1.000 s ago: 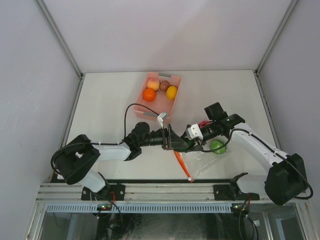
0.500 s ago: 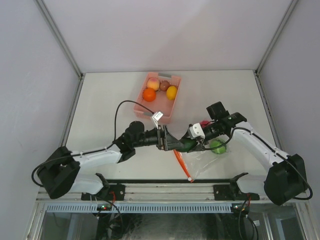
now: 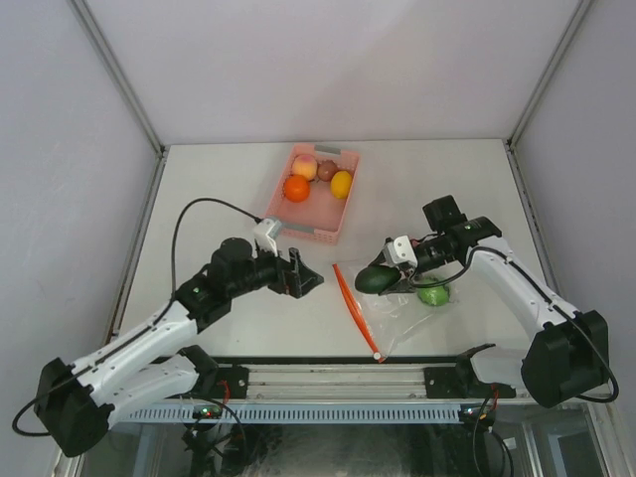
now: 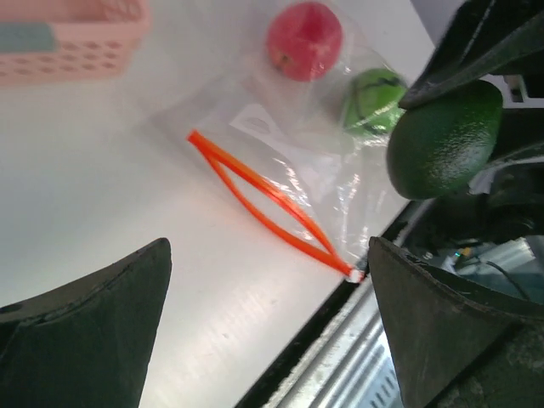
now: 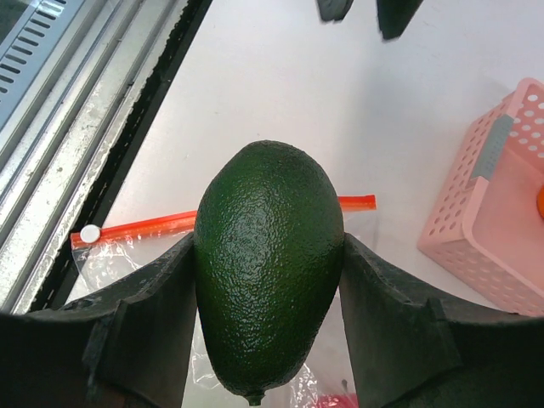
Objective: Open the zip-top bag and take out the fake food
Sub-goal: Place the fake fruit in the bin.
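Note:
The clear zip-top bag (image 3: 399, 310) lies flat near the front edge, its orange zipper strip (image 3: 355, 310) parted open. My right gripper (image 3: 382, 280) is shut on a dark green avocado (image 5: 268, 272) and holds it well above the bag. A green fruit (image 3: 433, 294) and a red fruit (image 4: 304, 40) are still inside the bag (image 4: 280, 140). My left gripper (image 3: 303, 275) is open and empty, left of the bag and apart from it; in its wrist view (image 4: 268, 246) the zipper (image 4: 259, 195) lies ahead.
The pink basket (image 3: 310, 221) stands at the back centre. It holds an orange (image 3: 296, 188), a peach (image 3: 305, 167), a brown piece (image 3: 327, 170) and a yellow fruit (image 3: 341, 184). The metal rail (image 3: 328, 378) runs along the front edge, close to the bag.
My left gripper has drawn back to the left. My right gripper now holds the avocado clear of the bag's opening.

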You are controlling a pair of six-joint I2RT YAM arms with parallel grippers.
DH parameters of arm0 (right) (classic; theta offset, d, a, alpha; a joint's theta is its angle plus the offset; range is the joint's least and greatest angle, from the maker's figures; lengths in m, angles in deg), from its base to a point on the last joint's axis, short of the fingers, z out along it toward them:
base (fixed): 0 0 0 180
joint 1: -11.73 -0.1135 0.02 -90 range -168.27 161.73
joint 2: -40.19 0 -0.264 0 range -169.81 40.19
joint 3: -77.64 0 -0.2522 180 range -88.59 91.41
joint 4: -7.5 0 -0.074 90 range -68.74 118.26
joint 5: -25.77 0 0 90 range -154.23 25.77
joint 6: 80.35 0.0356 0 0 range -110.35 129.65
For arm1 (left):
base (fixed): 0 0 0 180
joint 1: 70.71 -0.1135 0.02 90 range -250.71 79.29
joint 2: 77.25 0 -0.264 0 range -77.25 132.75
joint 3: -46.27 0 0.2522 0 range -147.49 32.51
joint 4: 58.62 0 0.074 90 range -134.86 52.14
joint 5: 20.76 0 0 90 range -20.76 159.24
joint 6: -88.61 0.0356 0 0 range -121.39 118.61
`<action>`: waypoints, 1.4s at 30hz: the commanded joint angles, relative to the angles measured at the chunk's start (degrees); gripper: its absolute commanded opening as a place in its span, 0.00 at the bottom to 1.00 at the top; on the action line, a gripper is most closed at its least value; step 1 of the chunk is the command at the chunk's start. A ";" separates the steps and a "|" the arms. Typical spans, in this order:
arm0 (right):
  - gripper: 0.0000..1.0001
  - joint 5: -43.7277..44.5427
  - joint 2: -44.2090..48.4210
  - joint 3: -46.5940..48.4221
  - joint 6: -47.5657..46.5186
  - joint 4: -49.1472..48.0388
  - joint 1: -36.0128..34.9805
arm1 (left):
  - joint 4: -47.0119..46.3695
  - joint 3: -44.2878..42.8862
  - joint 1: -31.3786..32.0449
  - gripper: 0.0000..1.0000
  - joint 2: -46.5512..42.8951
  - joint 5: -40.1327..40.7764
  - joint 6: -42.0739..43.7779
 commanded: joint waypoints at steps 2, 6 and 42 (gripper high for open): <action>0.00 -1.39 0.69 2.92 5.31 -3.01 0.94 | 14.44 -7.50 -2.90 1.00 -6.03 9.43 10.31; 0.00 0.22 0.70 3.02 11.47 -9.56 1.06 | 22.78 -10.27 -3.33 1.00 -10.12 20.92 13.27; 0.00 53.46 -46.56 52.70 71.28 -32.38 -12.52 | 25.41 -6.78 -10.83 1.00 -12.36 24.78 24.68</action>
